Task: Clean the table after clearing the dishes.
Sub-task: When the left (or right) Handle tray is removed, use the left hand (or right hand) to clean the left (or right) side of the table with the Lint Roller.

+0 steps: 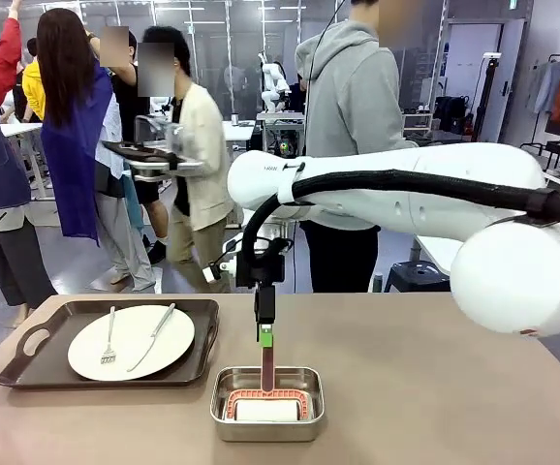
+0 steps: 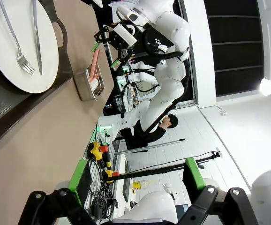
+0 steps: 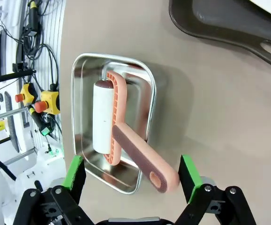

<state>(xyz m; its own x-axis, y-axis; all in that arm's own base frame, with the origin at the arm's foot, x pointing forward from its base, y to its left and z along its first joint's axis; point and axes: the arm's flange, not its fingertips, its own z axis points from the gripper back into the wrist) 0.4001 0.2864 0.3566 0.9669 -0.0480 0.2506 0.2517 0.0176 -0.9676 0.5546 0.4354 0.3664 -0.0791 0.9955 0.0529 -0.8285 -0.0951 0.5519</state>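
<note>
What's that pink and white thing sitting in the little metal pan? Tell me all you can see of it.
It's a cleaning roller: a white drum in a salmon-pink ribbed frame that looks like plastic. The drum lies in the small steel pan on the brown table. Its flat pink handle, with a hole near the end, slants up out of the pan. The robot's right hand is open around the handle's tip; I cannot tell whether a pad touches it.

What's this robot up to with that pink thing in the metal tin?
The right claw is open, with its fingers either side of the pink handle of a cleaning roller that sits in a steel pan. It hasn't gripped the handle yet. On the table, one tray holds a plate, fork and knife. The left claw is open and empty. A person in a grey hoodie stands at the far side.
</note>
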